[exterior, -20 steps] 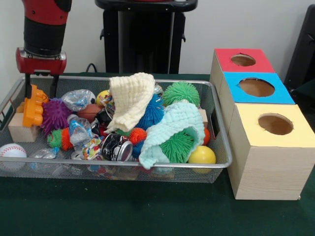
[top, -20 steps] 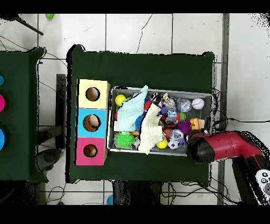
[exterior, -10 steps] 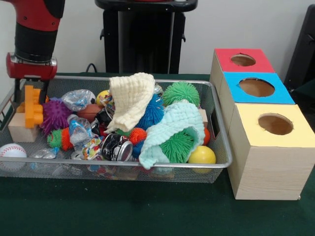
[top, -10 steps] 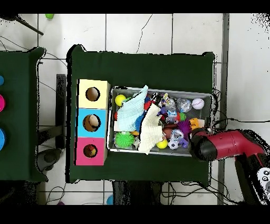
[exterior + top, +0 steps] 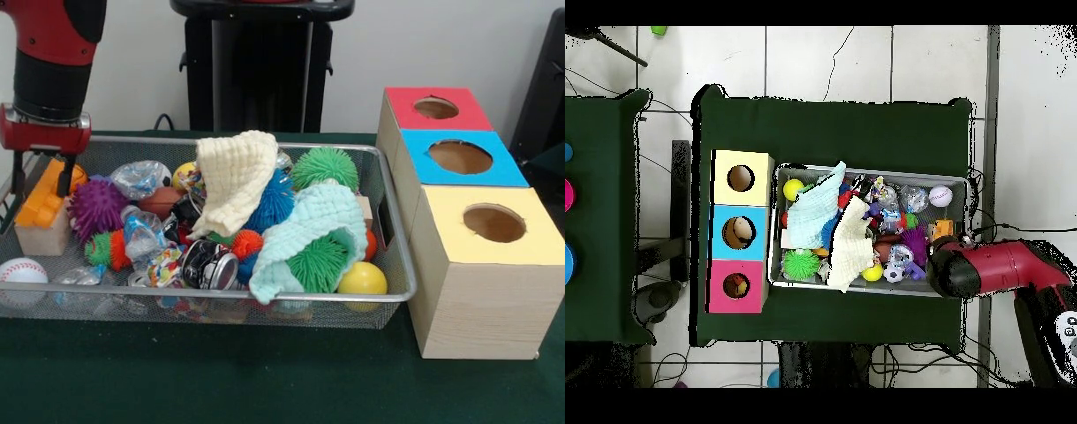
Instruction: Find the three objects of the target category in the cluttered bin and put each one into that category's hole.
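Observation:
The silver wire-mesh bin [image 5: 265, 296] is full of toys and also shows in the overhead view [image 5: 865, 168]. The hole [image 5: 436, 108] is in the red-faced wooden box at the far right, also seen in the overhead view [image 5: 736, 287]. My gripper [image 5: 40, 201] hangs over the bin's left end with its fingers spread wide. An orange plastic toy [image 5: 42, 196] lies tilted between them on a wooden block [image 5: 40, 237]. In the overhead view my arm [image 5: 995, 268] reaches the bin's right end beside the orange toy [image 5: 943, 230].
The bin holds a cream cloth [image 5: 237, 177], a mint cloth [image 5: 309, 225], green spiky balls [image 5: 325, 166], a purple spiky ball [image 5: 97, 205], a baseball [image 5: 22, 270] and a yellow ball [image 5: 362, 279]. The blue-faced box [image 5: 460, 156] and the yellow-faced box [image 5: 494, 223] stand beside the red one.
My gripper has moved back toward my base over the bin's end. The orange toy, upright before, has tipped over onto the wooden block.

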